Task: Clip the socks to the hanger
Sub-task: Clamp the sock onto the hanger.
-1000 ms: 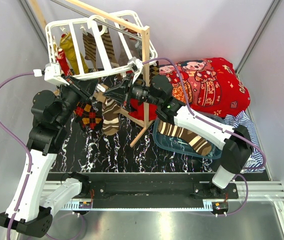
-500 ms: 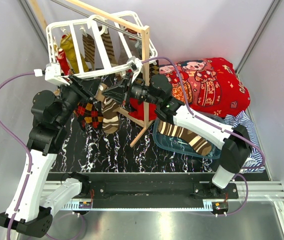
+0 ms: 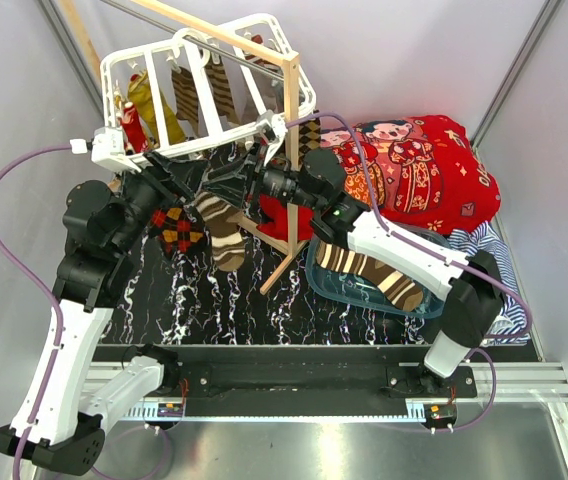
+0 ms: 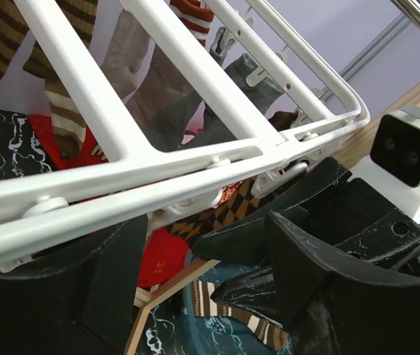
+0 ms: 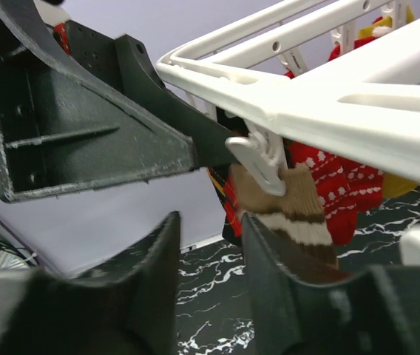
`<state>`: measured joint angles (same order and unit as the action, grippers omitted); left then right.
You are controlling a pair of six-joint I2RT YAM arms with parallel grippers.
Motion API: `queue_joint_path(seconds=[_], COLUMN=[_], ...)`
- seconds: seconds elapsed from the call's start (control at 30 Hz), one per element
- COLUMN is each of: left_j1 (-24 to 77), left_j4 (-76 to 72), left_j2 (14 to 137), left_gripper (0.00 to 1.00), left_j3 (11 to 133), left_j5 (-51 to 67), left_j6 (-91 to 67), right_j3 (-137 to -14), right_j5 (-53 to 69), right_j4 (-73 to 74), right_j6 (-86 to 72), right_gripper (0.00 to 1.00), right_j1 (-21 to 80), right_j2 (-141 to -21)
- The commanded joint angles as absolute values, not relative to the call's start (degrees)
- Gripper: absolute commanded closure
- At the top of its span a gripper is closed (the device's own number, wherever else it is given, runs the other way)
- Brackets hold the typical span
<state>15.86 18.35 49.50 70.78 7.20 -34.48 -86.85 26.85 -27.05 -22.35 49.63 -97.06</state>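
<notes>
- The table [image 3: 264, 310] is black with white marble veins, closed in by plain grey walls.
- The hanger [image 3: 196, 147] hangs tilted over the table's far left part, beside a bare-wood rack [image 3: 291, 120].
- Socks dangle from its clips: a mustard sock [image 3: 149, 100] and a red sock [image 3: 132, 125] at the left. At the near edge hang an argyle sock [image 3: 176, 228] and a brown-and-cream striped sock [image 3: 226, 238].
- The left fingers [image 4: 55, 288] are spread wide and grasp nothing. The hanger's near bar crosses just above them; whether it touches them is unclear.
- The right fingers [image 5: 92, 310] stand a narrow gap apart, with mostly table and wall showing between them. They sit just below a white clip [image 5: 258, 159] that pinches the striped sock's cuff.
- Both sets of fingers meet tip to tip under the hanger's near edge.
- The rack's upright pole stands close by the right wrist.
- To the right lie a red cartoon blanket [image 3: 414, 165], a blue tub [image 3: 359, 300] holding another striped sock [image 3: 374, 275], and a blue-white cloth [image 3: 489, 250].
</notes>
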Motion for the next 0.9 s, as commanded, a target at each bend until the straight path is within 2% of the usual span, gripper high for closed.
queue_joint_path(seconds=[0.0, 0.17, 0.4, 0.57, 0.87], left_j1=[15.8, 15.8, 15.8, 15.8, 15.8], left_j4=[17.6, 18.1, 19.0, 19.2, 19.5], left_j2=[48.9, 49.2, 49.4, 49.5, 49.3], left_gripper=[0.32, 0.31, 0.3, 0.3, 0.3], left_j3=[73.7, 73.8, 74.6, 74.8, 75.0], left_j5=[4.6, 3.0, 1.3, 1.1, 1.3], left_j6=[-32.1, -30.9, -29.7, -29.5, -29.4], right_j3=[-83.5, -77.7, -67.3, -65.7, -68.3], right_j5=[23.3, 17.3, 0.8, -4.1, -3.9], right_j4=[-26.6, -21.5, -22.3, -29.1, -40.2], right_j6=[-17.2, -9.7, -0.3, 3.0, 5.1], right_gripper=[0.48, 0.38, 0.33, 0.32, 0.28], right_j1=[50.2, 50.3, 50.4, 50.4, 50.7], right_j2=[-91.7, -84.9, -77.4, -78.0, -84.2])
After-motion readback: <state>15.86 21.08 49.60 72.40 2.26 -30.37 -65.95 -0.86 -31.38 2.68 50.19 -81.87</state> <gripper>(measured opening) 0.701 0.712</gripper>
